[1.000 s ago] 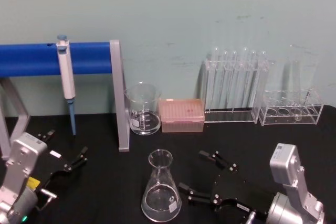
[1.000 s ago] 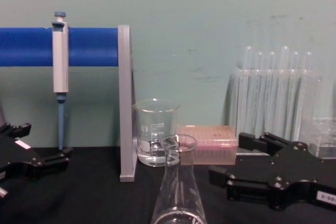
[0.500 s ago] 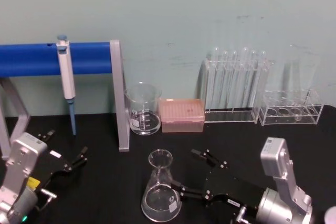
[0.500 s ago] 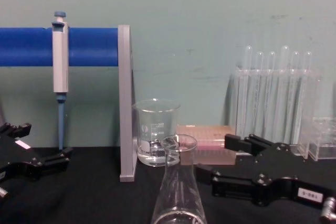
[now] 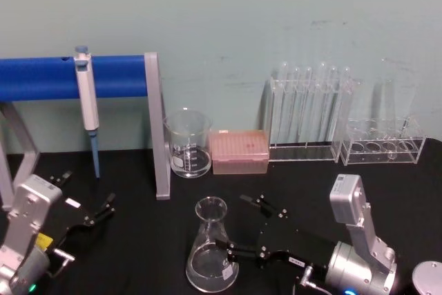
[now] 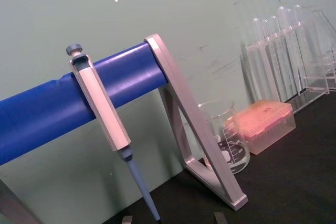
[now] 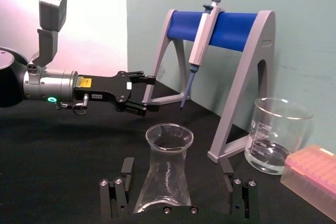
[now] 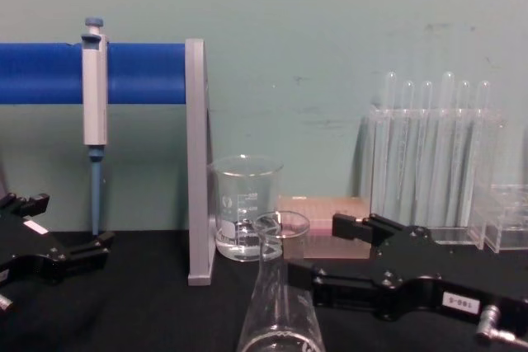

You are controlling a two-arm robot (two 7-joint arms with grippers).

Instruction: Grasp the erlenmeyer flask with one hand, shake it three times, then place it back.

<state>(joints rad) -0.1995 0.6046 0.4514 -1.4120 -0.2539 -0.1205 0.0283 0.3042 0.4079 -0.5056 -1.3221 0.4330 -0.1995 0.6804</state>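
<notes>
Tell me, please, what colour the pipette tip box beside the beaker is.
The pipette tip box is pale pink, seen best in the head view.
</notes>
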